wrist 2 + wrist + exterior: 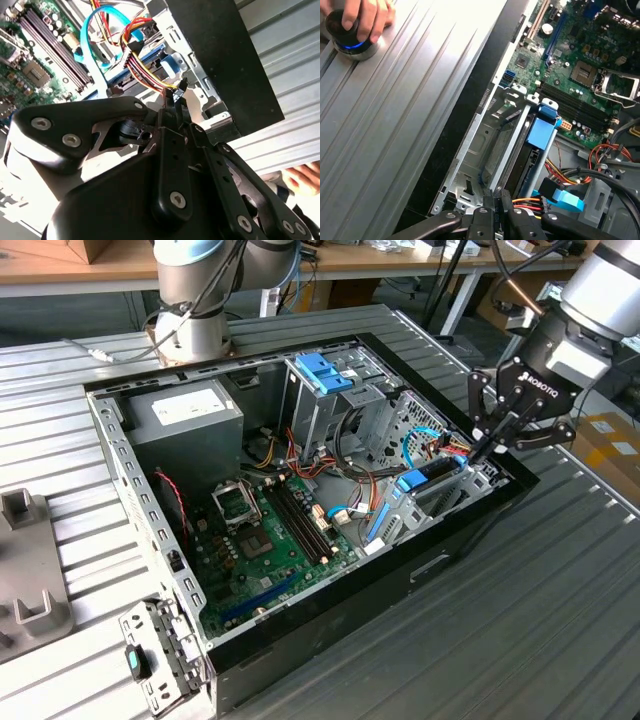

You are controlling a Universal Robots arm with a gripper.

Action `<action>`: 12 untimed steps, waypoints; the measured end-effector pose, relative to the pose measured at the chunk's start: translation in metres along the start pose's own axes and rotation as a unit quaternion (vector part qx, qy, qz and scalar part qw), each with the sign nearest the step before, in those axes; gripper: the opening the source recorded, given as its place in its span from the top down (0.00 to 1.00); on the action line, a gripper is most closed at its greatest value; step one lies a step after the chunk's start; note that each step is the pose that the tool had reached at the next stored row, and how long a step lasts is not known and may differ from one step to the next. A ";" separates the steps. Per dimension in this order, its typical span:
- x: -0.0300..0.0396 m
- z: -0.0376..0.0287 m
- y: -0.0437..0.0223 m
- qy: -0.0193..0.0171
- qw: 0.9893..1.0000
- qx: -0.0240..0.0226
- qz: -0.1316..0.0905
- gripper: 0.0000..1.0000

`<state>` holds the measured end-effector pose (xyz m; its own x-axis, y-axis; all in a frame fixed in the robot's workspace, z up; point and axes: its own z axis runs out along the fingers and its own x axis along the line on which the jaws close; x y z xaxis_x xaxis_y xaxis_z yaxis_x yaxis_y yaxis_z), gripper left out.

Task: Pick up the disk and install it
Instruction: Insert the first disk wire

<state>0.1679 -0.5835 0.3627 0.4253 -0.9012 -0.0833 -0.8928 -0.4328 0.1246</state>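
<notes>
Hand [487, 445], fingers pinched together on a black cable plug, at the computer case's [470, 530] right bay where the disk [432, 472] sits slotted.

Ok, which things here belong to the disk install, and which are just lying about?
Job: grey metal disk with blue plastic rails; black robot gripper right at it.
Lying about: grey power-supply box; blue plastic bracket on tall metal cage; green motherboard.
</notes>
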 end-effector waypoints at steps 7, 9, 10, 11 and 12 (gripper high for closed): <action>-0.0001 0.0007 0.0004 -0.006 0.999 0.004 0.047 0.83; -0.0005 0.0013 0.0011 -0.008 0.998 0.005 0.061 0.83; -0.0007 0.0019 0.0016 -0.009 0.998 0.006 0.069 0.83; -0.0009 0.0022 0.0020 -0.009 0.997 0.006 0.074 0.83; -0.0010 0.0025 0.0023 -0.010 0.997 0.007 0.078 0.83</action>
<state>0.1651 -0.5835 0.3606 0.2787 -0.9568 -0.0832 -0.9496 -0.2875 0.1246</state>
